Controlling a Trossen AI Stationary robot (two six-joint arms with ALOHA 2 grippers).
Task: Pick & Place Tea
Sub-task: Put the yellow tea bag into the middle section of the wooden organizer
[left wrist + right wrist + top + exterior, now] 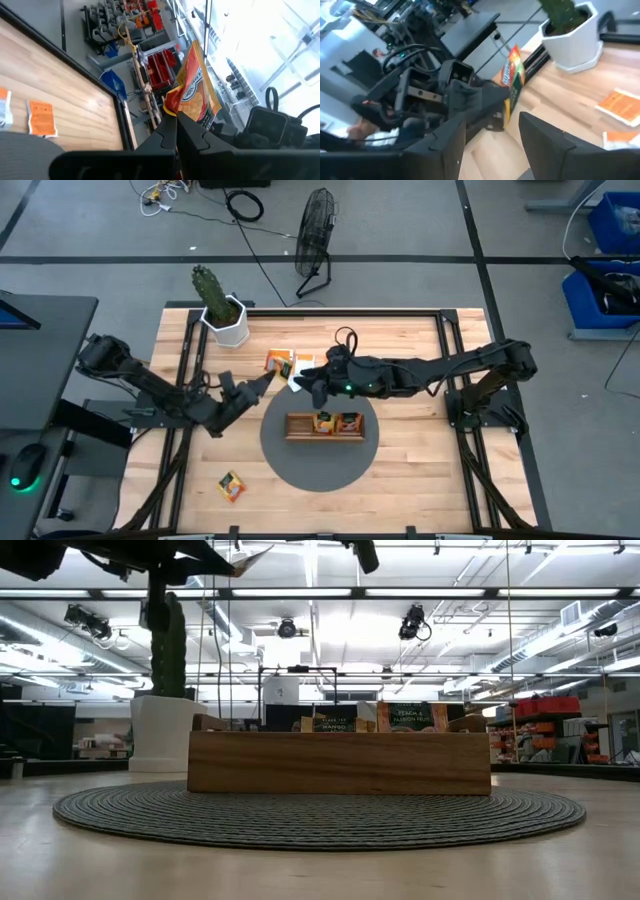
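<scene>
From above: left gripper [268,378] raised beside the tray [326,425], clamped on a sachet [266,377], likely for carrying over; right gripper [312,385] nearby, above loose tea sachets [288,364]. Left wrist: fingers [172,131] pinching the sachet's lower edge, upright. Right wrist: jaws part open, empty, facing that sachet.

Glossy sachet [194,92]; matt wooden tray [338,762]; ribbed woven mat [320,813].
</scene>
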